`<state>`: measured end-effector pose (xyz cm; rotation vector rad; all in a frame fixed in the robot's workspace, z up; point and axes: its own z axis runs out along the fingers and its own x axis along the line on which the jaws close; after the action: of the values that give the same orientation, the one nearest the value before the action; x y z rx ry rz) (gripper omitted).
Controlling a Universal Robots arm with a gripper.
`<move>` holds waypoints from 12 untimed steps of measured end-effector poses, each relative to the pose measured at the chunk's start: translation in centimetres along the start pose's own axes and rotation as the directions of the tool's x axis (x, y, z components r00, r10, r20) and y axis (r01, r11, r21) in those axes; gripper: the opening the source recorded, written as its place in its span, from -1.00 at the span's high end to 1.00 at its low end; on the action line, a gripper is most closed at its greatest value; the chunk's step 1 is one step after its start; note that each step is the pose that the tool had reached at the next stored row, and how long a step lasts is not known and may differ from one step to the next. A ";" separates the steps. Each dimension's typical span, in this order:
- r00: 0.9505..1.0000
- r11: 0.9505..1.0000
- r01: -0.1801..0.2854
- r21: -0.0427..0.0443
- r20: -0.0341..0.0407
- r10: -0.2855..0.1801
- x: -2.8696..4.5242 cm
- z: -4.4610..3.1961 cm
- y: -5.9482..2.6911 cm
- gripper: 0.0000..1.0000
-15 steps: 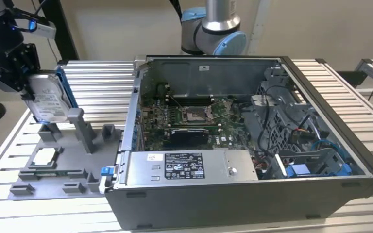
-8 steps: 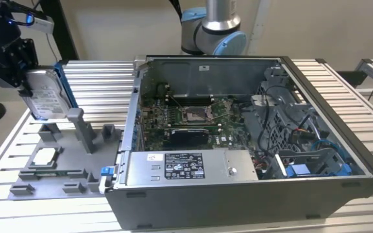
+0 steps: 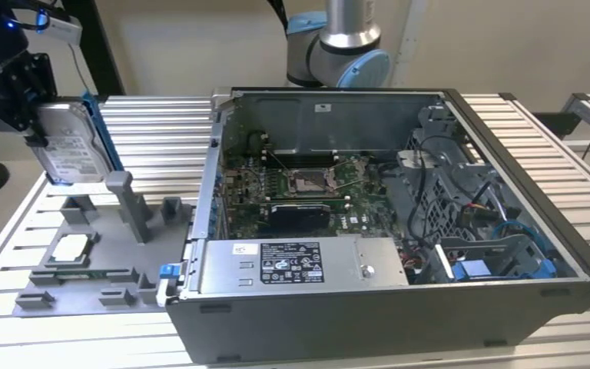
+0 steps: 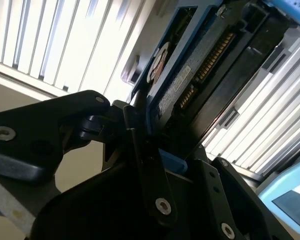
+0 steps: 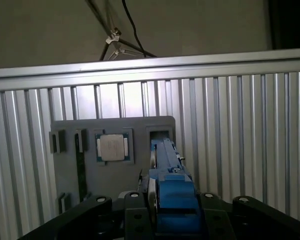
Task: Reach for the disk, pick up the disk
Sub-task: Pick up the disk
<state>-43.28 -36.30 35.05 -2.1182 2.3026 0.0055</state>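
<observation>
Silver disk (image 3: 70, 150) upright in the tool (image 3: 41, 127), above grey fixture (image 3: 101, 269)

Your gripper (image 3: 28, 115) hung at the upper left of the exterior view, jaws clamped on the disk (image 3: 70, 142), which stood on edge. Your arm's grey, blue-capped joint (image 3: 338, 48) sat top centre. In both wrist views, black fingers (image 5: 136, 216) (image 4: 146, 170) flanked it.

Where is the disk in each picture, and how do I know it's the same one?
Exterior view: the disk hangs upright at the exterior view's left, gripped by the tool above the grey tray.
First wrist view: edge-on, blue rail towards the camera, over that tray.
Second wrist view: close up, slanted.
Shared landmark: the ribbed metal table.
</observation>
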 end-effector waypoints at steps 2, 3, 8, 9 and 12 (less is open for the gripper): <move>1.000 1.000 0.000 0.000 0.000 0.000 -0.01 -0.26 0.01 1.00; 1.000 1.000 0.000 0.000 0.000 0.000 -0.01 -0.39 0.01 1.00; 1.000 1.000 0.000 0.000 0.000 0.000 -0.01 -1.08 -0.01 1.00; 1.000 1.000 0.000 0.000 0.000 0.000 -0.01 -1.21 -0.01 1.00; 1.000 1.000 0.000 0.000 0.000 0.000 -0.02 -1.62 -0.01 1.00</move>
<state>-43.27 -36.30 36.67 -2.1182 2.3026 0.0055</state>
